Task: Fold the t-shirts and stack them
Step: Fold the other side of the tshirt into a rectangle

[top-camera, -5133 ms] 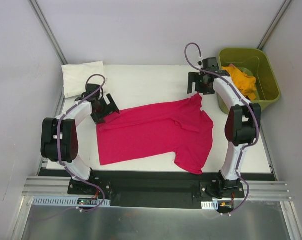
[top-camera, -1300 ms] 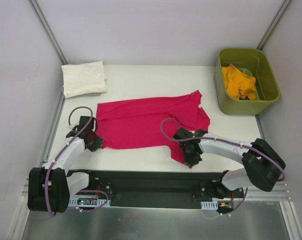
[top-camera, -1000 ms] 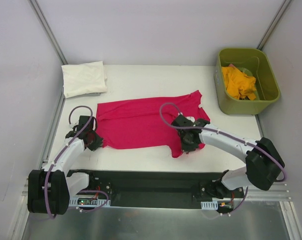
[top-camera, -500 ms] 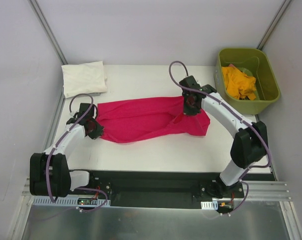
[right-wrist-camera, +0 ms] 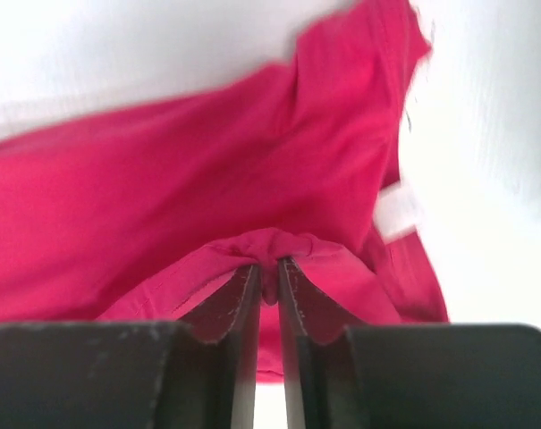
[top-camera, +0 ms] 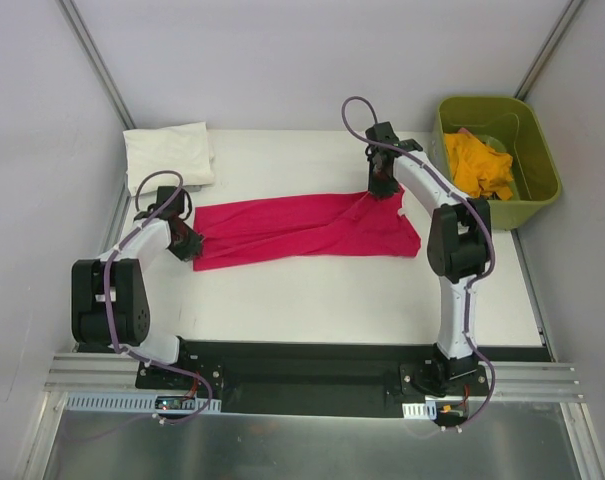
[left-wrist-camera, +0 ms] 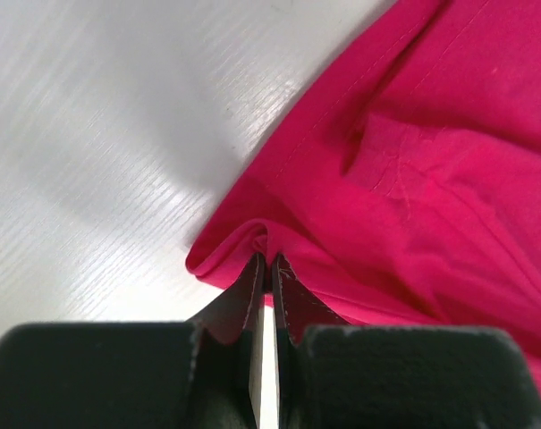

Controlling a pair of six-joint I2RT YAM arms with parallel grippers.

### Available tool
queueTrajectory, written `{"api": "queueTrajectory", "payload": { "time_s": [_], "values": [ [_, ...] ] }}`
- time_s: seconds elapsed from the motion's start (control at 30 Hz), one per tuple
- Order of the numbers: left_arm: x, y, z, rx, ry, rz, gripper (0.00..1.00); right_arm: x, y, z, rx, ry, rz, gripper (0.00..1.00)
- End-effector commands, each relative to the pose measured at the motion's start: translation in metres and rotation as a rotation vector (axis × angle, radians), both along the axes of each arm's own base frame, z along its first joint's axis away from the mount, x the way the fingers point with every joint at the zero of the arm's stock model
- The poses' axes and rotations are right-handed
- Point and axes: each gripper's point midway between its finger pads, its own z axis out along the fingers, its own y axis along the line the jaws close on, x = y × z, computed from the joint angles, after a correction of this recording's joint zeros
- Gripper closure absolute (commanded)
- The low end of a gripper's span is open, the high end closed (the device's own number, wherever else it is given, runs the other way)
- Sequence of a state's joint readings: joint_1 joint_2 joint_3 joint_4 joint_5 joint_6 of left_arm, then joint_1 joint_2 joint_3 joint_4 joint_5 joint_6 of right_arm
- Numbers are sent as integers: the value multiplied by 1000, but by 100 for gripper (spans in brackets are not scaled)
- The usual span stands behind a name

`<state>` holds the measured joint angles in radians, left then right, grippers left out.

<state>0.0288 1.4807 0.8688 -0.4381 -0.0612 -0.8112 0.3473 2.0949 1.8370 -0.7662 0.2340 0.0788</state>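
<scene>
The magenta-pink t-shirt (top-camera: 302,228) lies doubled over into a long band across the middle of the table. My left gripper (top-camera: 190,245) is shut on its left end, with a fold of cloth (left-wrist-camera: 431,179) pinched between the tips (left-wrist-camera: 268,261). At the band's far right corner my right gripper (top-camera: 382,190) has a bunch of pink cloth (right-wrist-camera: 163,179) nipped between its nearly closed tips (right-wrist-camera: 267,264). A folded white t-shirt (top-camera: 167,155) rests at the back left. In the bin lies the crumpled orange-yellow t-shirt (top-camera: 479,165).
The olive-green plastic bin (top-camera: 542,150) stands at the back right, just right of my right arm. A white neck label (right-wrist-camera: 397,210) shows on the pink shirt beside the right gripper. The black mounting rail (top-camera: 302,365) runs along the near table edge.
My right gripper carried the shirt's near hem from the front edge up and back over the shirt, folding it in half. My left gripper shifted back with its end.
</scene>
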Motion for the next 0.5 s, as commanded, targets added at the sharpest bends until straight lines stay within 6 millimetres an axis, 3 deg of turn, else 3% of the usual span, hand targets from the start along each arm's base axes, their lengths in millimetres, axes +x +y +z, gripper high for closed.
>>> {"api": "queueTrajectory", "payload": {
  "time_s": [0.0, 0.1, 0.13, 0.17, 0.2, 0.23, 0.3, 0.33, 0.37, 0.4, 0.47],
  "values": [
    [20, 11, 11, 32, -29, 14, 100, 44, 5, -5, 4, -66, 84, 83],
    [28, 9, 18, 20, -52, 4, 72, 49, 4, 7, 18, -59, 82, 70],
    [28, 9, 20, 16, -56, 3, 66, 48, 3, 11, 15, -66, 82, 59],
    [28, 9, 24, 16, -69, 3, 36, 45, 1, 13, 10, -66, 87, 47],
    [29, 8, 27, 14, -80, 0, 16, 43, -2, 17, 0, -74, 84, 33],
    [28, 8, 30, 12, -89, -1, 1, 40, -4, 34, 3, -109, 82, 8],
    [28, 5, 41, 1, -124, -8, 1, 26, -10, 32, -5, -94, 76, 3],
    [29, 4, 45, -5, -138, -10, 1, 22, -9, 50, 16, -134, 80, 3],
    [28, 0, 53, -25, -163, -20, 1, 16, -7, 53, 35, -134, 86, 3],
    [29, -2, 56, -35, -176, -21, 1, -1, -2, 40, 76, -88, 104, 3],
    [29, -8, 62, -63, -196, -37, 1, -11, 12, 51, 177, -125, 138, 3]
  ]
}}
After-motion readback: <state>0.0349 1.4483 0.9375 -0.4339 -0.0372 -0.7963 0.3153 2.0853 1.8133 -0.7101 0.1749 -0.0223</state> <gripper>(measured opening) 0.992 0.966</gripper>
